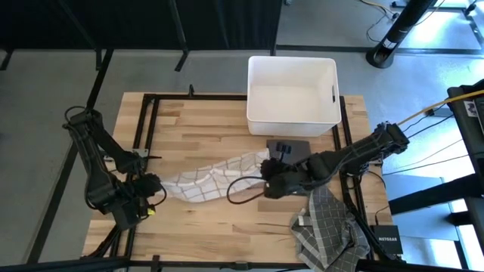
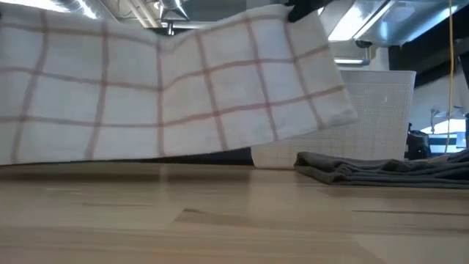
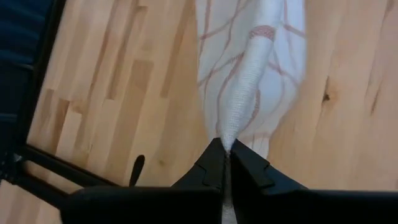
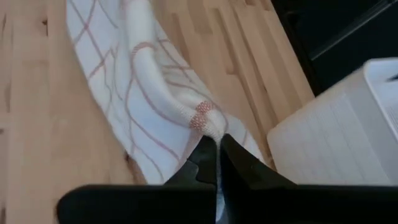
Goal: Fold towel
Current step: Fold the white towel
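A white towel with thin reddish grid lines [image 1: 215, 177] stretches between my two grippers above the wooden table [image 1: 204, 121]. My left gripper [image 1: 153, 189] is shut on its left end and my right gripper [image 1: 268, 181] on its right end. In the low view the towel [image 2: 168, 88] hangs as a wide sheet. Its right part is clear of the table; whether its lower left edge touches the wood, I cannot tell. My left gripper pinches a bunched, rolled edge at the towel's left end [image 3: 230, 138] between its two fingers, slanting down from the table's left side. The cloth runs away from the fingertips, lifted and fairly taut. My right gripper pinches the bunched hem at the towel's right end [image 4: 210, 129] between its two fingers, slanting down from the table's right side. The cloth hangs from the fingertips and stretches toward the other gripper.
A white bin [image 1: 292, 94] stands at the table's far edge, with a dark flat object [image 1: 287, 149] just in front of it. A grey checked cloth [image 1: 325, 227] lies crumpled at the near right corner. Bare wood lies in front of the towel.
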### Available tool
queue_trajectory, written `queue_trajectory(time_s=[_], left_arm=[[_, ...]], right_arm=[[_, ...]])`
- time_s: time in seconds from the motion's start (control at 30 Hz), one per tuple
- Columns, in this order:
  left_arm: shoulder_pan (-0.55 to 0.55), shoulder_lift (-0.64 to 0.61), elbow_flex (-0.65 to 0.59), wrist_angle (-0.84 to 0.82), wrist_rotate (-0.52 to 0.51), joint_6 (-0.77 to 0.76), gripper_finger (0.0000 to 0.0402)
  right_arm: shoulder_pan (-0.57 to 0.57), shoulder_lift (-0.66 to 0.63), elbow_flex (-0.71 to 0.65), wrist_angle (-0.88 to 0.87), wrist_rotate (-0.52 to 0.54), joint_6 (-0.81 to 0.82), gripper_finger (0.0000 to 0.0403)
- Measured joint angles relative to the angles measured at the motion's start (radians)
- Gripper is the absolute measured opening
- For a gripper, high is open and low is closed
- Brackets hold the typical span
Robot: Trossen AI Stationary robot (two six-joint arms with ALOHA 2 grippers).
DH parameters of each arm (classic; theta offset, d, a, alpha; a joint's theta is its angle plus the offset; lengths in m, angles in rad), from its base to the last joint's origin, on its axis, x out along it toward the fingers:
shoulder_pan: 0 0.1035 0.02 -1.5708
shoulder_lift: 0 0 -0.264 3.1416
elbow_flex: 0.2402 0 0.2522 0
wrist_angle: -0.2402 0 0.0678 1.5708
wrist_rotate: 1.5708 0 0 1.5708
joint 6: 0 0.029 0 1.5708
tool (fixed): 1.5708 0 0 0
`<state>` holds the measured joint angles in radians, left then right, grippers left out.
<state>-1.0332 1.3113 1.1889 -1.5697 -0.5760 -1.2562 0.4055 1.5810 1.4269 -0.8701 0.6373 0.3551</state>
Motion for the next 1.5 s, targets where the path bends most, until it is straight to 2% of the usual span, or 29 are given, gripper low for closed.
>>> queue_trajectory(time_s=[0.1,0.33,0.6,0.7,0.77,0.9,0.97,1.03,1.13,1.2,1.33,1.5], left_arm=[[0.000,-0.002,0.000,-0.002,0.004,0.000,0.0003],[0.000,-0.002,0.000,-0.001,0.032,-0.019,0.0002],[0.044,-0.002,-0.075,-0.001,0.006,0.019,0.0002],[0.092,-0.002,-0.136,-0.002,-0.024,0.099,0.0001],[0.127,-0.002,-0.167,-0.002,-0.081,0.157,0.0001],[0.169,-0.002,-0.161,-0.002,-0.213,0.252,0.0001],[0.172,-0.002,-0.145,-0.002,-0.232,0.290,0.0001],[0.161,-0.002,-0.143,0.001,-0.192,0.307,0.0001],[0.122,-0.002,-0.169,0.060,-0.040,0.275,0.0001],[0.086,-0.001,-0.208,0.130,0.026,0.238,0.0000],[0.024,-0.001,-0.323,0.391,0.120,0.176,0.0000],[-0.021,-0.001,-0.435,0.700,0.225,0.122,0.0006]], right_arm=[[0.000,-0.008,0.000,-0.041,-0.011,0.027,0.0007],[0.001,0.001,0.000,-0.056,-0.115,0.032,0.0005],[-0.033,0.000,-0.014,-0.032,-0.082,0.005,0.0006],[-0.084,0.002,-0.036,-0.018,-0.020,-0.022,0.0004],[-0.119,0.001,-0.042,0.000,0.054,-0.056,0.0005],[-0.147,0.001,-0.047,0.041,0.191,-0.147,0.0004],[-0.135,0.000,-0.047,0.062,0.215,-0.177,0.0004],[-0.111,0.000,-0.057,0.067,0.183,-0.170,0.0004],[-0.057,0.010,-0.132,0.114,0.100,-0.115,0.0004],[-0.022,0.026,-0.210,0.193,0.040,-0.091,0.0004],[0.038,0.069,-0.360,0.396,-0.080,-0.071,0.0009],[0.082,0.117,-0.422,0.463,-0.180,-0.015,0.0012]])
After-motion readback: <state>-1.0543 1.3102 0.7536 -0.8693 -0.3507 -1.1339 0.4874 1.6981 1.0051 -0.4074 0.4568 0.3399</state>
